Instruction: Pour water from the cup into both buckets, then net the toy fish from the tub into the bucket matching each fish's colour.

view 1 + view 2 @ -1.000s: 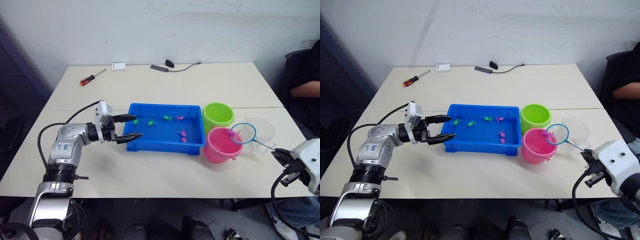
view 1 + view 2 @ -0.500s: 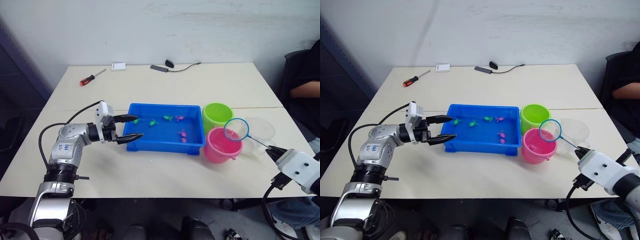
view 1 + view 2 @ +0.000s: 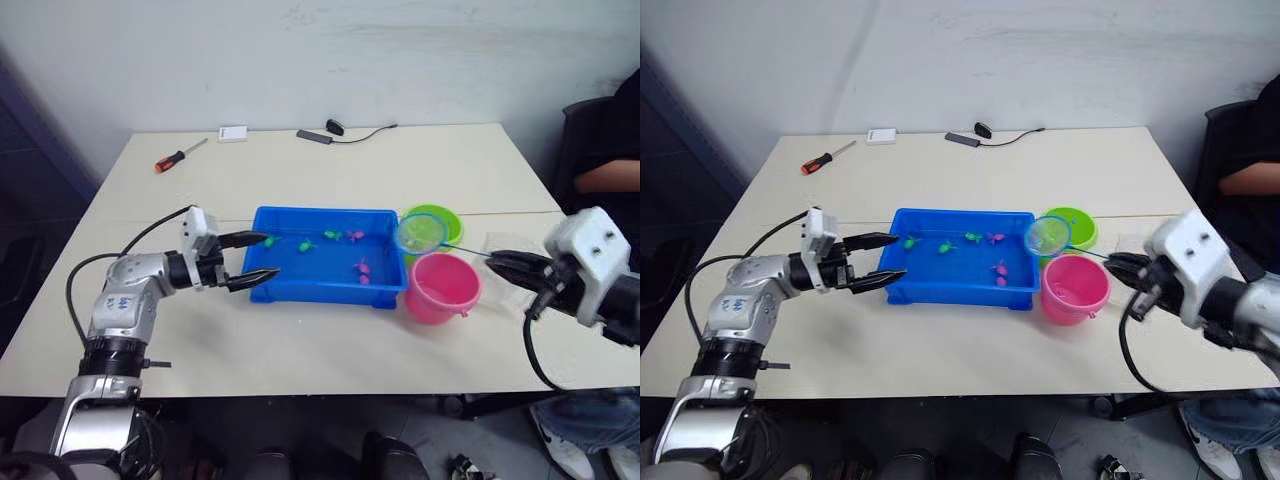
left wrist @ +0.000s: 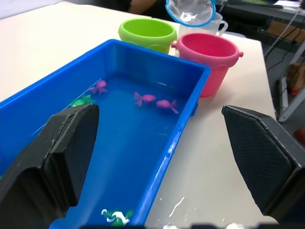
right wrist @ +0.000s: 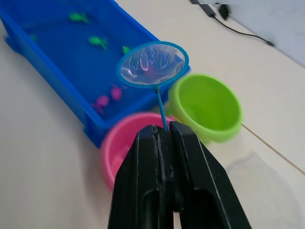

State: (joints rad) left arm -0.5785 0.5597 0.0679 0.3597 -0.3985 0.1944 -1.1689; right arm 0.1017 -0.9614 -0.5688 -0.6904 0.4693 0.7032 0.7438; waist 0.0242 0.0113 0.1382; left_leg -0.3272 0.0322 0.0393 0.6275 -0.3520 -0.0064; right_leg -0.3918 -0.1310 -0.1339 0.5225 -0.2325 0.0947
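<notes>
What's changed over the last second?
The right gripper, shut on the net, swung it from over the pink bucket toward the tub; its hoop now hangs before the green bucket. The left gripper stays open at the tub's end.

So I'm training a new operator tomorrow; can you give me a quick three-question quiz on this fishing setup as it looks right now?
1. True or false: the right hand is shut on the net.
2. The net's hoop hangs near which end of the tub? A) the end by the left hand B) the end by the green bucket and pink bucket C) the end by the screwdriver
3. Fill in: the left hand is ___, its fingers either side of the tub's long front wall in its wrist view.

Key: 1 true, its fingers clamp the handle. 2 B. 3 open.
</notes>
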